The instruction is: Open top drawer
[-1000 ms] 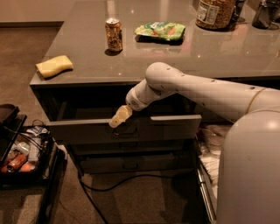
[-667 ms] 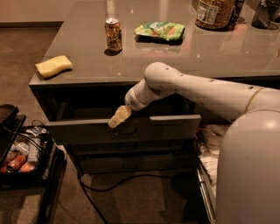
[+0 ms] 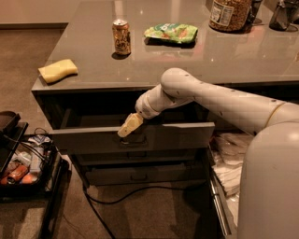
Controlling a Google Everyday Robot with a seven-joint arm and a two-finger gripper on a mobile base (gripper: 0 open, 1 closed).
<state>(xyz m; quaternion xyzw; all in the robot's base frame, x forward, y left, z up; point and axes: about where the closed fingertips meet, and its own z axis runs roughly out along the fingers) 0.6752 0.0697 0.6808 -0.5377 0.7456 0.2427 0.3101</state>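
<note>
The top drawer is a wide grey drawer under the counter, pulled partly out so its dark inside shows behind the front. Its small dark pull handle sits at the centre of the front. My gripper has yellowish fingers and hangs at the drawer front's upper edge, just above the handle. My white arm reaches in from the right across the drawer opening. Two shorter grey drawer fronts sit shut below.
On the grey counter lie a yellow sponge, a soda can, a green snack bag and a jar. A black cart of items stands at left. A white-sided drawer is open at right. A black cable lies on the floor.
</note>
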